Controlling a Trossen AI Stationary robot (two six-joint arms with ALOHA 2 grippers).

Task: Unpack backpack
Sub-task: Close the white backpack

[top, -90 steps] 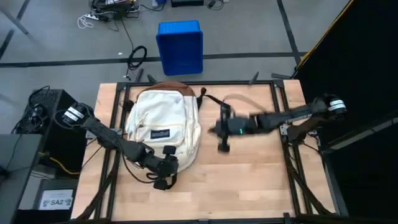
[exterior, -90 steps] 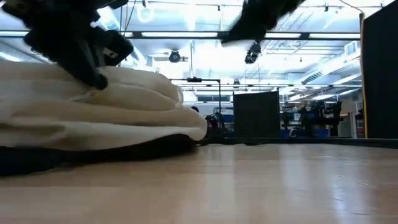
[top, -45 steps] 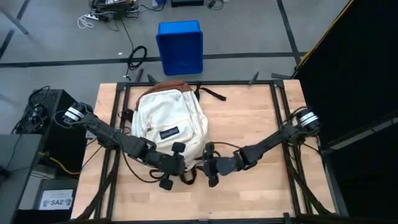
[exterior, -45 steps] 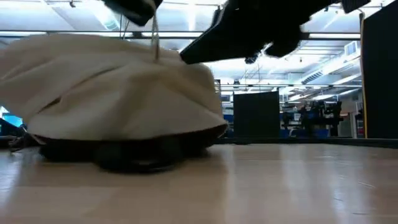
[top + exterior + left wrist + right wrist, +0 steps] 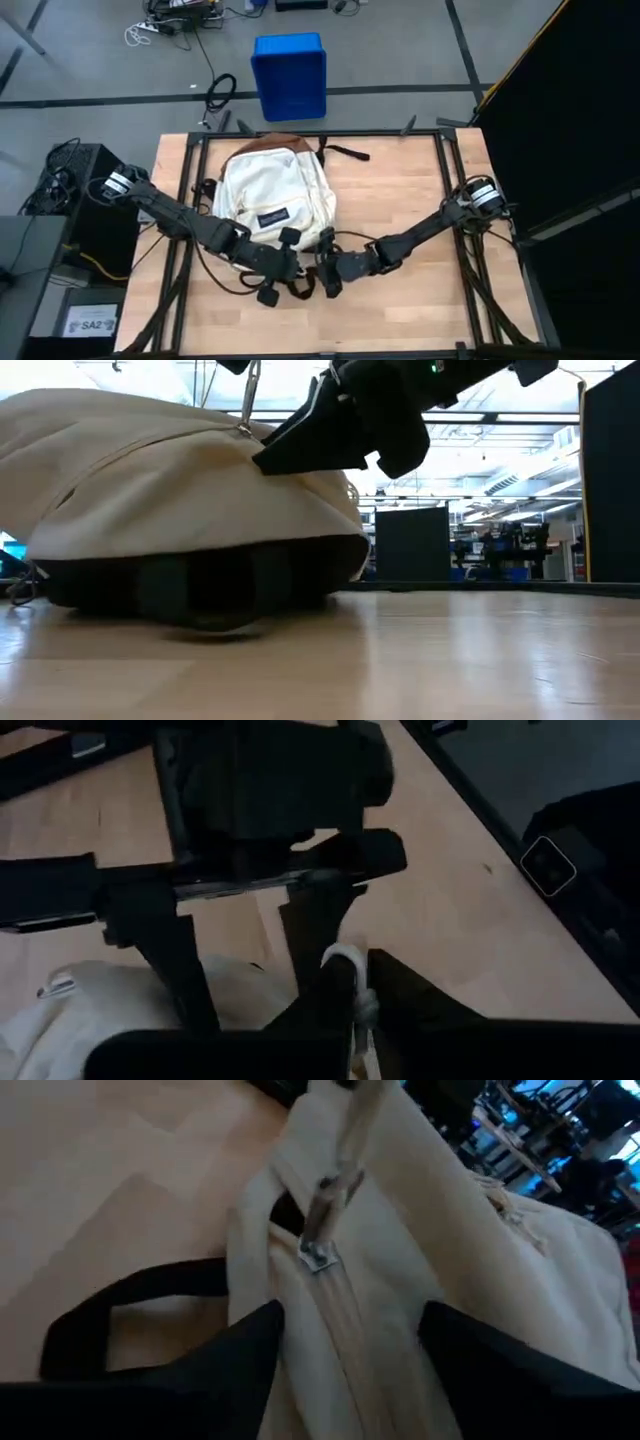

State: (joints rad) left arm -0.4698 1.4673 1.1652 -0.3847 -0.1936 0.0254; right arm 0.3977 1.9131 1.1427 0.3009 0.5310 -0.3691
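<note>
The cream-white backpack (image 5: pixel 270 190) lies front up on the left half of the table, its brown base (image 5: pixel 268 141) toward the far edge. My left gripper (image 5: pixel 292 266) is at its near end, shut on the zipper's pull cord (image 5: pixel 248 395). The cord runs up from the zipper slider (image 5: pixel 243 430). My right gripper (image 5: pixel 322 263) is close beside it on the right, open. Its fingers (image 5: pixel 250 1350) stand on either side of the zipper seam (image 5: pixel 335 1315), below the slider (image 5: pixel 318 1256). Whether they touch the fabric I cannot tell. My left gripper pinches the white loop of the pull cord (image 5: pixel 342 962) between its two fingers, at their free ends. The cord hangs straight and taut from the fingers down to the slider (image 5: pixel 243 430), and the backpack's near end is drawn up under it.
A blue bin (image 5: pixel 290 75) stands on the floor beyond the far edge. A dark strap (image 5: pixel 345 152) trails from the backpack's far end. Bare wood (image 5: pixel 420 190) lies to the right of the backpack. Dark frame rails (image 5: pixel 455 160) run along the table's sides.
My right gripper has swung from the middle of the table toward the near edge and left, up to the backpack's near end. My left gripper has shifted a little right and up with the cord. The backpack's near end has risen and the backpack has slid slightly right.
</note>
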